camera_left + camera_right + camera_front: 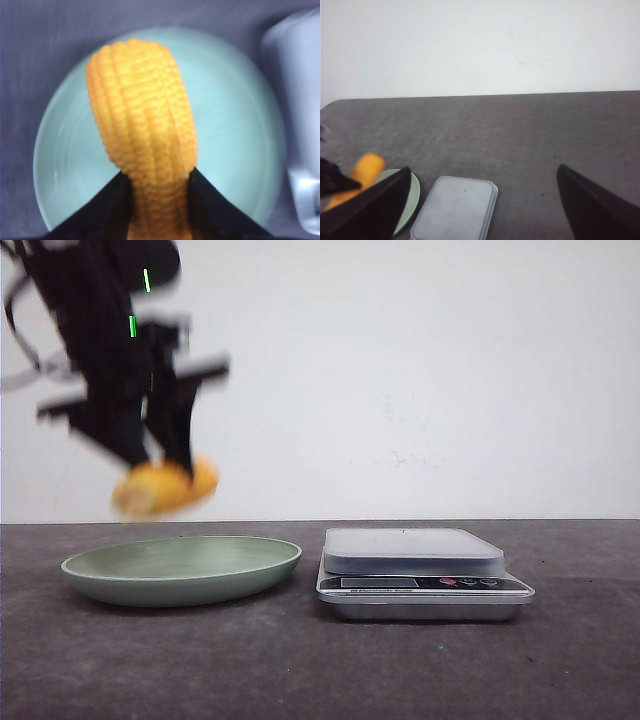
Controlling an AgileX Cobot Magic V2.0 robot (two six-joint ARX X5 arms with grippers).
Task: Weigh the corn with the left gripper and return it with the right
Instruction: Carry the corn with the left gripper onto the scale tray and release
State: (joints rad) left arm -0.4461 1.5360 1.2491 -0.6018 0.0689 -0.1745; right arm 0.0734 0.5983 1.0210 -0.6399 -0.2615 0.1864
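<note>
My left gripper (160, 465) is shut on the yellow-orange corn (165, 488) and holds it in the air above the left part of the green plate (180, 568). In the left wrist view the corn (142, 130) sits between the two black fingers (100, 210) with the plate (235, 145) below it. The grey scale (415, 552) stands to the right of the plate, its platform bare. My right gripper (482, 200) is open and empty above the table; its view shows the scale (455, 207), the plate edge (412, 192) and the corn (362, 172).
The dark grey table (320, 670) runs to a white wall behind. The scale's display and buttons (420, 583) face the front. The scale's edge (300, 125) shows beside the plate in the left wrist view.
</note>
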